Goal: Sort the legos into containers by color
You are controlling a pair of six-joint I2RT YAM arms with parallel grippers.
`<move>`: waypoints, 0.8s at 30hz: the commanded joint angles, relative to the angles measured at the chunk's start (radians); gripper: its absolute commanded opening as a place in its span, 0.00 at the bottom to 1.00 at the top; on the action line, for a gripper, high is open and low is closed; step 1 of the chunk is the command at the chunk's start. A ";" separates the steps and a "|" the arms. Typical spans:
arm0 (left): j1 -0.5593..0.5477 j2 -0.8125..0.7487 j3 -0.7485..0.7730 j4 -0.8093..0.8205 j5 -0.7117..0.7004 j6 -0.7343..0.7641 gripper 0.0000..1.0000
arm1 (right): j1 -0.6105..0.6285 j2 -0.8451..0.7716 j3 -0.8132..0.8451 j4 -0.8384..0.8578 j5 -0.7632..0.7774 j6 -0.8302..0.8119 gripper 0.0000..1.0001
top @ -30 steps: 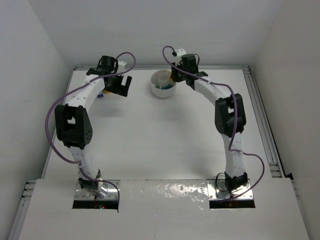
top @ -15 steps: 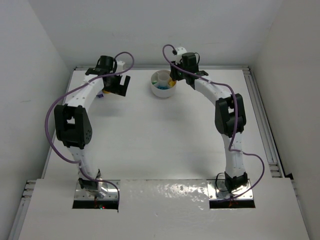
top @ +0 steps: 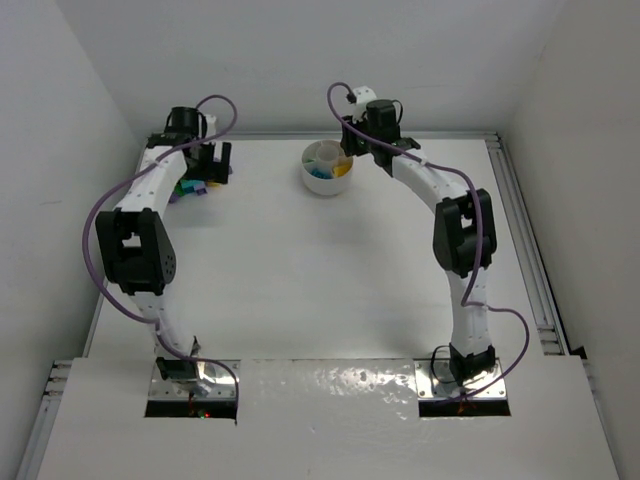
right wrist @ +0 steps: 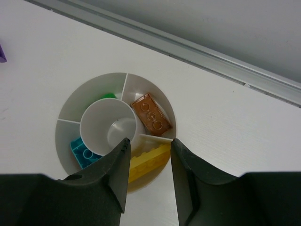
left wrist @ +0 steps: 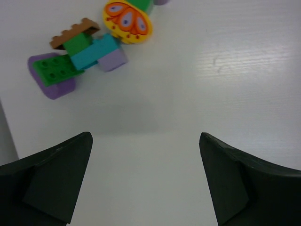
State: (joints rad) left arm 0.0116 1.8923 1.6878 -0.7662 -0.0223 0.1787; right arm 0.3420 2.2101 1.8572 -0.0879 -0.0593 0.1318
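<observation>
A cluster of loose legos (left wrist: 84,52) lies ahead of my left gripper (left wrist: 145,137): brown, green, teal and purple bricks and a round yellow-orange piece (left wrist: 128,21). That gripper is open and empty, hovering short of the cluster. In the top view the left gripper (top: 208,168) is at the far left beside the bricks (top: 185,188). The round white dish (right wrist: 68,136) holds an orange brick (right wrist: 151,114), a yellow brick (right wrist: 148,160), a teal brick (right wrist: 82,151) and a green one (right wrist: 109,96) in separate wedges. My right gripper (right wrist: 149,142) is open and empty above the yellow brick's wedge.
The dish (top: 325,186) stands at the back middle of the white table (top: 320,270). A metal rail (right wrist: 188,49) and the back wall run just behind it. The left wall is close to the brick cluster.
My left arm has swung left and back, bringing its gripper over the brick cluster. My right gripper has shifted slightly off the dish, so the bricks in it show.
</observation>
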 commanded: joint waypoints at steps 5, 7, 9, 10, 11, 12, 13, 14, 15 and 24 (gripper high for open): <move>0.079 0.039 0.079 0.031 -0.133 0.011 0.76 | 0.002 -0.111 -0.047 0.031 -0.004 0.006 0.40; 0.088 0.060 0.079 0.048 -0.169 0.039 0.69 | 0.003 -0.125 -0.059 0.036 -0.010 0.011 0.40; 0.111 0.086 0.114 0.044 -0.200 0.050 0.65 | 0.003 -0.148 -0.085 0.040 -0.017 0.018 0.41; 0.141 0.115 0.134 0.025 -0.200 0.047 0.65 | 0.005 -0.158 -0.105 0.042 -0.030 0.022 0.41; 0.157 0.129 0.176 0.018 -0.177 0.042 0.66 | 0.006 -0.168 -0.116 0.046 -0.036 0.022 0.41; 0.175 0.143 0.194 0.001 -0.154 0.044 0.78 | 0.011 -0.190 -0.128 0.050 -0.045 0.022 0.42; 0.210 0.163 0.208 -0.004 -0.125 0.056 0.83 | 0.012 -0.200 -0.157 0.054 -0.048 0.020 0.43; 0.221 0.174 0.223 -0.004 -0.078 0.100 0.89 | 0.012 -0.210 -0.173 0.069 -0.053 0.019 0.43; 0.232 0.182 0.225 0.004 -0.062 0.135 0.95 | 0.017 -0.231 -0.190 0.079 -0.060 0.019 0.44; 0.272 0.287 0.292 0.022 0.107 0.499 1.00 | 0.015 -0.270 -0.268 0.091 -0.074 -0.011 0.47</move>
State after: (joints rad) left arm 0.3004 2.1540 1.9236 -0.7666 0.0002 0.5327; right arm 0.3523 1.9862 1.5948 -0.0345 -0.1162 0.1349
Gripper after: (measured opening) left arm 0.999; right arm 0.464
